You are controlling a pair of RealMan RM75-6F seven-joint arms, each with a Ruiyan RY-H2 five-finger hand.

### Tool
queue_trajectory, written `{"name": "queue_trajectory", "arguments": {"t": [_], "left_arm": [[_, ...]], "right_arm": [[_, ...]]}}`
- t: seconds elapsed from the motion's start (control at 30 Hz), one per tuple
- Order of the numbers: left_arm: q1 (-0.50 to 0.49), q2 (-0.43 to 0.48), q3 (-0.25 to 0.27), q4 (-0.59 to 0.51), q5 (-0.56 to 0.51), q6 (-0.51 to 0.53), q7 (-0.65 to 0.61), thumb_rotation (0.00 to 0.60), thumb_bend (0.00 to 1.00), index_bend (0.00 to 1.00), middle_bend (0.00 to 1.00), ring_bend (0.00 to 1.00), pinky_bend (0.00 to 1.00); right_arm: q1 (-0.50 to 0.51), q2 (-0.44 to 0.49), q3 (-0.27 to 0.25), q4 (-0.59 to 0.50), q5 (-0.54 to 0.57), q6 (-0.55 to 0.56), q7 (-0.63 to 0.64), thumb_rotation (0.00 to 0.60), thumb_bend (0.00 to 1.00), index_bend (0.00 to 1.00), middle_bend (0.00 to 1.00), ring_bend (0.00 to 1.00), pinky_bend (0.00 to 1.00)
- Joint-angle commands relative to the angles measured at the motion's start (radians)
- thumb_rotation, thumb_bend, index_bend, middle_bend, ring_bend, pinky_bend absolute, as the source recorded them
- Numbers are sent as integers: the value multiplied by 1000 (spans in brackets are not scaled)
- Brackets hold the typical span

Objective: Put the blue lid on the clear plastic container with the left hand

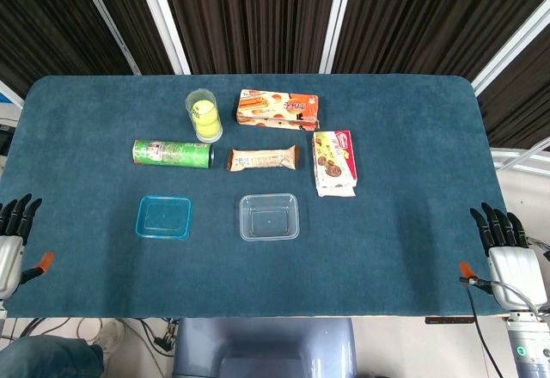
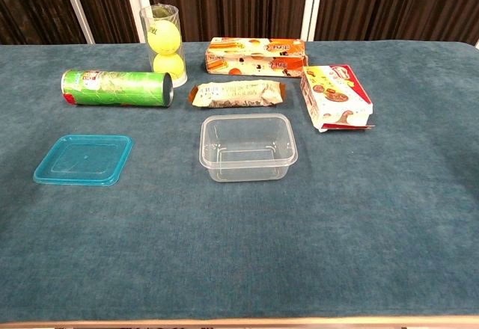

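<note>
The blue lid (image 2: 83,160) lies flat on the table (image 1: 412,249), toward its left edge, apart from the clear container (image 2: 248,147) at the middle. The left hand (image 1: 13,240) and right hand (image 1: 509,253) hover above the table's side edges, fingers apart, holding nothing.

table (image 1: 412,258): teal cloth | on it: blue lid (image 1: 164,216), clear container (image 1: 269,216), green can (image 1: 172,154), ball tube (image 1: 204,114), snack bar (image 1: 263,159), two biscuit boxes (image 1: 278,109)

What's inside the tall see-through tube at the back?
The clear tube holds yellow-green tennis balls, stacked one above another. Two show through the wall in the chest view; whether anything lies beneath them at the very bottom cannot be seen.
</note>
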Motion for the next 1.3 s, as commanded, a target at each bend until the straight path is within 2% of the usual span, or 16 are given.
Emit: {"name": "queue_trajectory", "arguments": {"t": [0.03, 0.47, 0.8, 0.97, 1.03, 1.23, 1.3], "left_arm": [[-1, 1, 1, 0, -1, -2, -1, 600, 256, 20, 0, 0, 30], [7, 5, 0, -5, 2, 14, -5, 600, 254, 20, 0, 0, 30], [-6, 1, -6, 12, -12, -11, -21, 600, 201, 20, 0, 0, 30], [-16, 30, 8, -18, 21, -40, -120, 600, 184, 12, 0, 0, 30], [-38, 64, 3, -19, 17, -81, -146, 600, 183, 3, 0, 0, 30], [-147, 90, -50, -43, -85, -240, -21, 600, 154, 0, 0, 0, 30], [-247, 86, -72, -46, -141, -402, 22, 600, 154, 0, 0, 0, 30]], "right_arm": [[0, 0, -1, -1, 1, -2, -1, 600, 292, 62, 0, 4, 0], [-2, 2, -2, -1, -5, 4, -1, 600, 292, 62, 0, 4, 0], [-3, 4, -2, -5, -2, 3, 1, 600, 292, 62, 0, 4, 0], [-6, 3, -2, -12, 5, 2, 8, 600, 292, 62, 0, 4, 0], [-6, 4, -2, -16, 8, -1, 9, 600, 292, 62, 0, 4, 0], [-7, 9, -3, -22, 5, -1, 19, 600, 291, 62, 0, 4, 0], [-8, 9, -5, -24, 2, 0, 19, 600, 292, 62, 0, 4, 0]]}}
